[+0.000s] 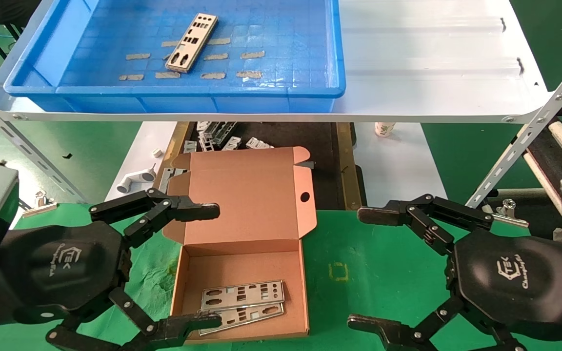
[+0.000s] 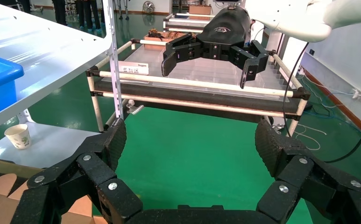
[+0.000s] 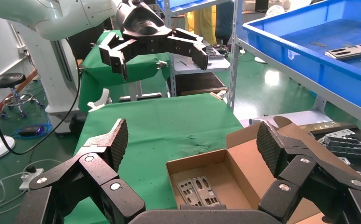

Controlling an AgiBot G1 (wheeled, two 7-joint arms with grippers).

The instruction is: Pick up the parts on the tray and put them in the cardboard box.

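1 part [image 1: 191, 42] lies flat on the floor of the blue tray [image 1: 173, 92], up on the white shelf board [image 1: 432, 63], well ahead of and above both grippers. 2 more parts [image 1: 242, 304] lie overlapped inside the cardboard box [image 1: 242, 263], between the grippers and closer to the left one. The box sits open on the green desk [image 1: 359, 273], its lid [image 1: 256, 195] folded back with the round hole showing.

The left gripper [image 1: 215, 265] hangs low just beside the box, its fingers spread wide apart and holding nothing; 1 fingertip overlaps the lid's near edge, the other the box's front corner. The right gripper [image 1: 359, 268] hovers over bare green cloth on the other side of the box, also wide apart and empty.

Beyond the box, under the shelf, a dark mat [image 1: 286, 134] carries a scatter of small grey-white brackets [image 1: 222, 136]. A white pipe-shaped piece [image 1: 137, 180] lies past the left gripper, and a paper cup [image 1: 384, 128] stands farther off beyond the right gripper. The shelf's front edge and its slanted perforated struts [image 1: 530, 131] stand between the grippers and the tray.
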